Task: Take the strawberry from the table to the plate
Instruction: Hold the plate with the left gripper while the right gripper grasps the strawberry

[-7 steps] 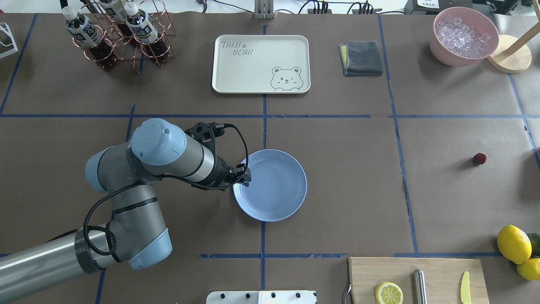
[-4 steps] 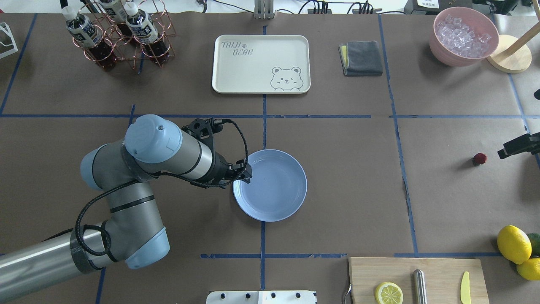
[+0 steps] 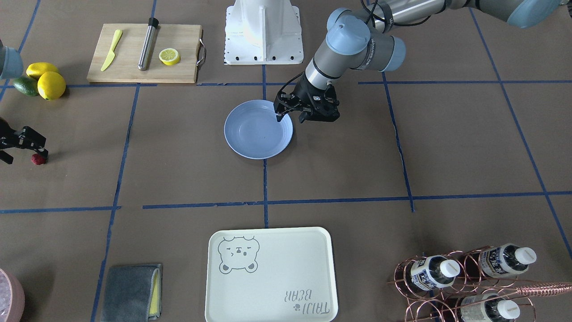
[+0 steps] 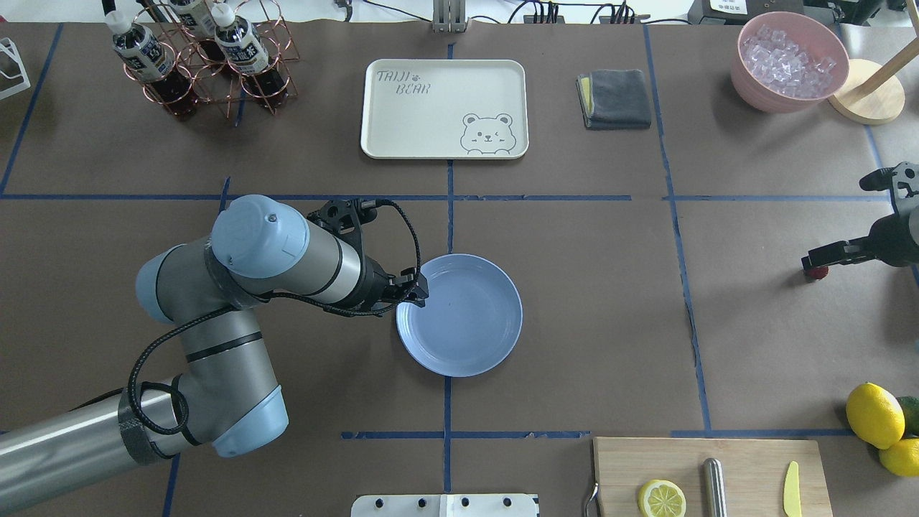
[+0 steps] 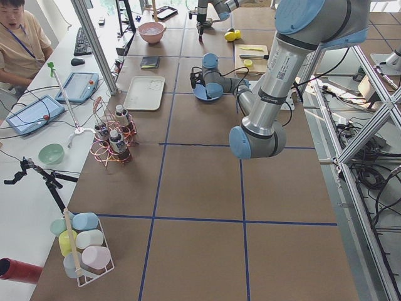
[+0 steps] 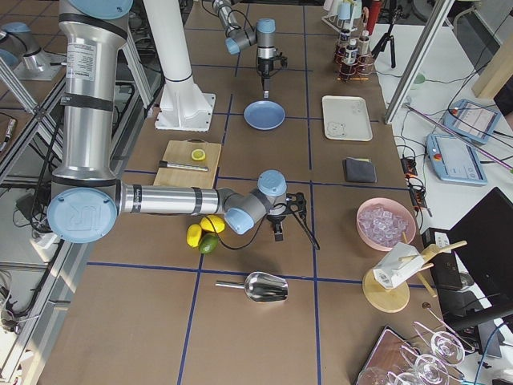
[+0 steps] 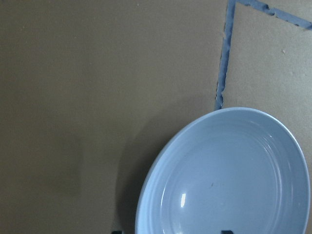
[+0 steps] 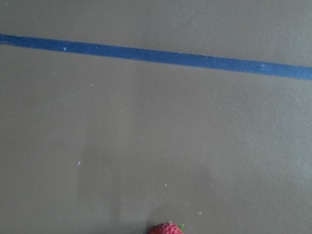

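The strawberry (image 3: 38, 159) lies on the brown tabletop (image 4: 589, 330), far out on the robot's right side and well apart from the plate (image 4: 470, 323). The right hand (image 3: 23, 153) hangs over it, pointing down, with its fingers spread wide. One finger (image 3: 42, 145) ends just beside the berry; whether it touches cannot be told. The right wrist view shows the strawberry at the middle of its bottom edge, with bare paper and a blue tape line (image 8: 156, 56) above it.

The plate sits near the tabletop's middle, across a tape line. The left hand (image 3: 290, 117) is at the plate's rim on the robot's left side. It is open and grips nothing, with one finger over the inside of the rim and the other outside it.

Lemons (image 4: 874, 415) lie beside a cutting board (image 4: 747, 459), nearer the robot than the strawberry.
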Robot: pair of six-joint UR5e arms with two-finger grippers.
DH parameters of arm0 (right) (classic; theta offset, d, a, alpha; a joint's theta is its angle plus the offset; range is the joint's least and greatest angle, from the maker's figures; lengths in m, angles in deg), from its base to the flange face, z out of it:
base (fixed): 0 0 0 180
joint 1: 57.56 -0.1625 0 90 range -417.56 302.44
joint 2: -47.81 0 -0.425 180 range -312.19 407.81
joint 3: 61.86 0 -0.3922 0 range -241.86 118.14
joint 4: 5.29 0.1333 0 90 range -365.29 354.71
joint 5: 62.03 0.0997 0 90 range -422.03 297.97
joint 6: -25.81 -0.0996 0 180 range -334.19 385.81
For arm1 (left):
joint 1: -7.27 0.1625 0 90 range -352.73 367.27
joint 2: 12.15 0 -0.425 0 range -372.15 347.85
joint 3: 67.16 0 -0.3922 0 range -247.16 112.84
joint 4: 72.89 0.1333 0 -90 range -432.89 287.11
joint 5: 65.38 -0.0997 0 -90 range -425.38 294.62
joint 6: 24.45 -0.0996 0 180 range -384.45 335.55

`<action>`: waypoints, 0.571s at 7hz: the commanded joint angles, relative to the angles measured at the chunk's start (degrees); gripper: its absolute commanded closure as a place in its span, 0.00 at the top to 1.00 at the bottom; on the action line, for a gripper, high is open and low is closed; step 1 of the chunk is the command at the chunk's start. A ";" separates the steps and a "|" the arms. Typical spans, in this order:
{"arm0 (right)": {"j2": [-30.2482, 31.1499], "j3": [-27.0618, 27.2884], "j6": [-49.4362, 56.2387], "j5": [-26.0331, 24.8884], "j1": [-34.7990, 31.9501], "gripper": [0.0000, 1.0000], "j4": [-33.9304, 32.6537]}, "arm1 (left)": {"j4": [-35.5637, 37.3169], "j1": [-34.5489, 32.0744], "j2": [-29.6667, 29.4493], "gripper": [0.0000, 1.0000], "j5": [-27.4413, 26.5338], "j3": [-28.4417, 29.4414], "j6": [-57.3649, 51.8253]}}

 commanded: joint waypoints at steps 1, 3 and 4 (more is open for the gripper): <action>-0.34 -0.56 -0.79 -0.71 1.24 0.97 0.57 | 0.00 0.00 0.11 0.73 -0.17 0.12 -0.06; -0.60 -1.27 -0.61 -1.07 1.60 0.88 0.66 | -0.09 0.00 0.12 0.73 -0.17 0.04 -0.06; -0.43 -1.18 -0.61 -0.89 1.60 0.69 0.74 | -0.09 0.00 0.12 0.73 -0.17 0.04 -0.06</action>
